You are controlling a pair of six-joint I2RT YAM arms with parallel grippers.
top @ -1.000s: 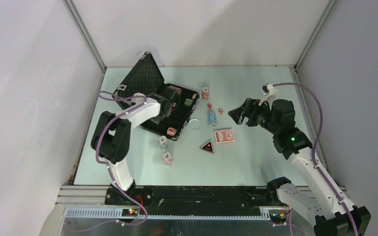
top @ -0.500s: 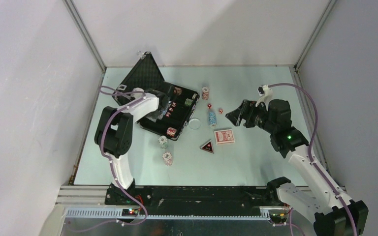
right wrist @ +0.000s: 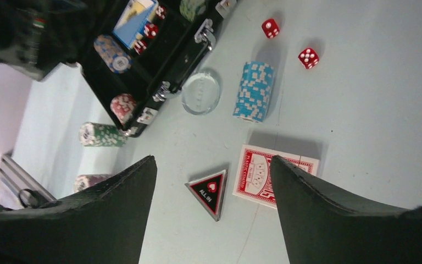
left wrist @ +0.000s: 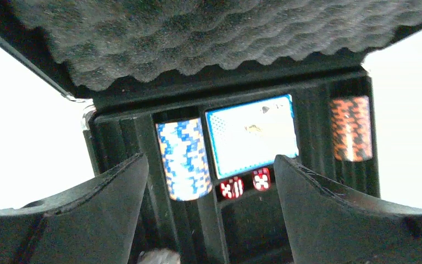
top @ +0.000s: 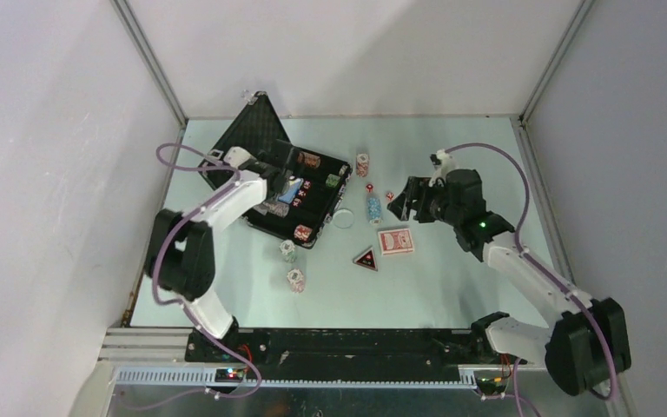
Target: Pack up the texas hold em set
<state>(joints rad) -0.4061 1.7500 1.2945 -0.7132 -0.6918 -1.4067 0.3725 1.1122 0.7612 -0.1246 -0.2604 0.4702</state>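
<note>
The black briefcase (top: 313, 228) lies open at the left, its foam lid (left wrist: 198, 38) up. In its slots lie a blue card deck (left wrist: 251, 135), a blue chip stack (left wrist: 184, 159), three red dice (left wrist: 232, 188) and an orange chip stack (left wrist: 350, 127). My left gripper (top: 276, 169) hovers open over the case, holding nothing. My right gripper (top: 404, 204) hangs open above the table. Under it lie the red deck (right wrist: 275, 176) and the black-red triangle (right wrist: 210, 190). A light-blue chip stack (right wrist: 254, 91) and two dice (right wrist: 308, 57) lie beyond.
A clear disc (top: 344, 218) lies by the case's front latches. One chip stack (top: 362, 163) stands to the right of the case. A green stack (top: 287, 251) and a pink one (top: 295, 280) sit in front of it. Walls close in the table at left, back and right.
My left gripper has opened wide and drawn back toward the lid, uncovering the blue deck in the case. The right gripper has moved left, toward the dice.
</note>
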